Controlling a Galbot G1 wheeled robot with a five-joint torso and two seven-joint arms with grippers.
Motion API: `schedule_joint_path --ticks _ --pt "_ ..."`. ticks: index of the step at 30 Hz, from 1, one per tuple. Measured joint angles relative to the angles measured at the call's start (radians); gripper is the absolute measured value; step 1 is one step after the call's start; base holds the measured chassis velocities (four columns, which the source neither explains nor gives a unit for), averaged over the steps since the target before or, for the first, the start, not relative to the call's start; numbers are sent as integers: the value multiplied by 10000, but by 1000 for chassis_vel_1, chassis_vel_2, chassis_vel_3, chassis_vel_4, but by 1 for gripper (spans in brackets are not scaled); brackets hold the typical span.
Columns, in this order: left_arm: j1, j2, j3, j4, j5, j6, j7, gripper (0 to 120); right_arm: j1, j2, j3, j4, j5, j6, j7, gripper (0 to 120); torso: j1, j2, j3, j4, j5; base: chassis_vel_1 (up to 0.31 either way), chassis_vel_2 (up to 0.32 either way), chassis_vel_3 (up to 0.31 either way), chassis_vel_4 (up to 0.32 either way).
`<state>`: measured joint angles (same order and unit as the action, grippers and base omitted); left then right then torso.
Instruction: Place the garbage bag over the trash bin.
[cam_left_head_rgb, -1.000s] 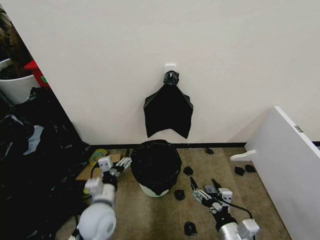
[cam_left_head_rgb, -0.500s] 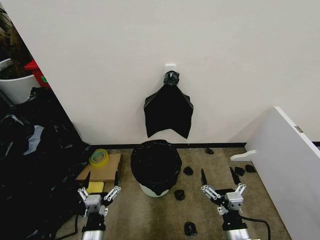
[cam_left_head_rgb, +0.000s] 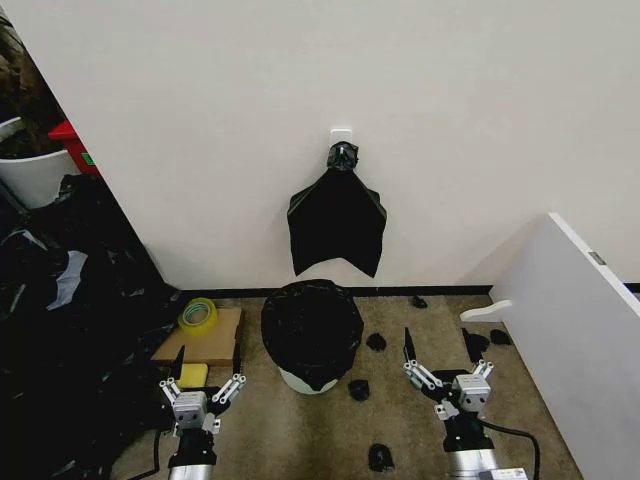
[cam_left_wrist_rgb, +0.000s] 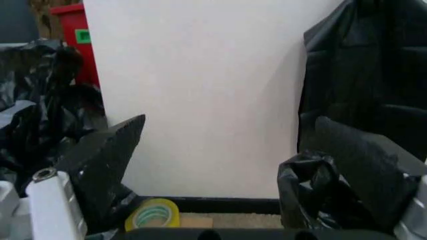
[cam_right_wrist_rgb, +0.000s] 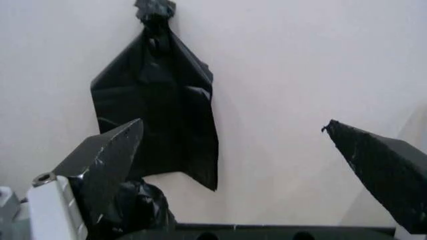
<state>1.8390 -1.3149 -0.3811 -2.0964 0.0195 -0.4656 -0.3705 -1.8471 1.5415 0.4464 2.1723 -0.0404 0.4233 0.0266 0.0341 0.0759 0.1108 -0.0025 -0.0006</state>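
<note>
Both tools clearly shifted; trash bin (cam_left_head_rgb: 308, 378) mostly hidden under garbage bag (cam_left_head_rgb: 312, 325).

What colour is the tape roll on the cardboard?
Yellow with a greenish inner ring; tape roll shows best in the head view.

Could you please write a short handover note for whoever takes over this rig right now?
Left pincer: open, empty, raised well above the floor on the left of the bin.
Right pincer: open, empty, raised on the bin's right.
Round white plastic trash bin stands on the floor by the wall; the glossy black plastic garbage bag covers its top and upper sides, with a white strip bare at the base.
The knotted black bag bunch hangs on the wall above.
Done: the bag looks placed over the bin.
Left: check the fit.
</note>
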Motion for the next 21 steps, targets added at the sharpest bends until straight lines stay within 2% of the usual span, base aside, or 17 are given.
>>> schedule_joint_path --ticks 6,21 --pt "40 7 129 -129 22 11 -32 100 -140 146 -60 126 -171 571 342 100 0 0 0 -1 0 0 0 0 0" --pt "-49 -299 257 344 224 -35 -62 100 -143 140 -54 128 -160 580 359 100 0 0 0 0 0 0 0 0 0"
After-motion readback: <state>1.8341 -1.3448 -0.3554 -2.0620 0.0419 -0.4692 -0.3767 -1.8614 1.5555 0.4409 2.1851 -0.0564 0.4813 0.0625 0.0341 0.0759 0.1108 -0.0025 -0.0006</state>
